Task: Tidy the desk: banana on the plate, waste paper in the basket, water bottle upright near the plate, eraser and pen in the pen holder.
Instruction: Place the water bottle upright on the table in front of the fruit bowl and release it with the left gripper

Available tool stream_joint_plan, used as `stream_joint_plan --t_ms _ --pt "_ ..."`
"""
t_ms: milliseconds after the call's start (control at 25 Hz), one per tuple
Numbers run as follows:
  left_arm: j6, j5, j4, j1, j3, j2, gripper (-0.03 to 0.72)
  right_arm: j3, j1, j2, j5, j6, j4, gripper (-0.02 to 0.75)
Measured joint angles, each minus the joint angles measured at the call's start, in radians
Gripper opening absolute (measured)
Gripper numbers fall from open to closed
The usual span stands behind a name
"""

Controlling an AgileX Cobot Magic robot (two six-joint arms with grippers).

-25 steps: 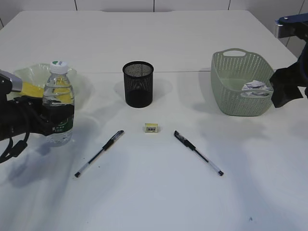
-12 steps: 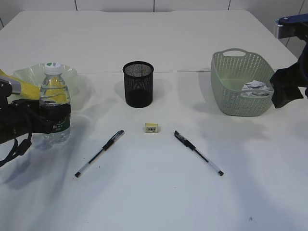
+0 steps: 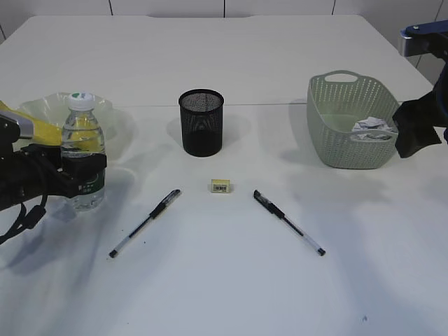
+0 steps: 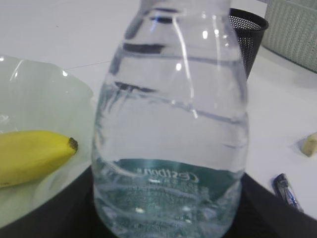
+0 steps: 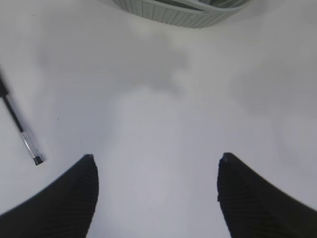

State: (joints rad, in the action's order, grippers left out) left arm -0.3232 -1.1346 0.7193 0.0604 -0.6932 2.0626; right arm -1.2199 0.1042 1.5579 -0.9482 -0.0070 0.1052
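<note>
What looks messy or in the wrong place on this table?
Two pens and a small eraser lie loose on the table, outside the black cup. Nothing is spilled or broken; the bottle stands upright.

Bright, even overhead light; soft grey shadows spread on the desk (image 3: 231,280) at lower left of the exterior view. Left wrist view is blurred, glints dotting the water bottle (image 4: 171,124).

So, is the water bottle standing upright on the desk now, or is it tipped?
Upright: the water bottle stands vertically on the desk, white cap on top, beside the plate.
</note>
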Motion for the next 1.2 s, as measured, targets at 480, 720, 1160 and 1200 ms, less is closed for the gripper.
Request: stream_joint_plan --t_ms 480,720,1160,1200 --pt "0.002 0.000 0.005 0.000 0.000 0.000 0.502 0.000 0.000 0.000 -0.012 0.002 0.004 0.558" --pt "0.002 0.000 0.020 0.000 0.000 0.000 0.517 0.000 0.000 0.000 -0.012 0.007 0.005 0.558" --pt "0.002 -0.009 0.027 0.011 0.026 0.000 0.548 0.000 0.000 0.000 -0.014 0.007 0.005 0.558" --pt "0.002 -0.009 0.027 0.015 0.035 0.000 0.556 0.000 0.000 0.000 -0.014 0.007 0.005 0.558"
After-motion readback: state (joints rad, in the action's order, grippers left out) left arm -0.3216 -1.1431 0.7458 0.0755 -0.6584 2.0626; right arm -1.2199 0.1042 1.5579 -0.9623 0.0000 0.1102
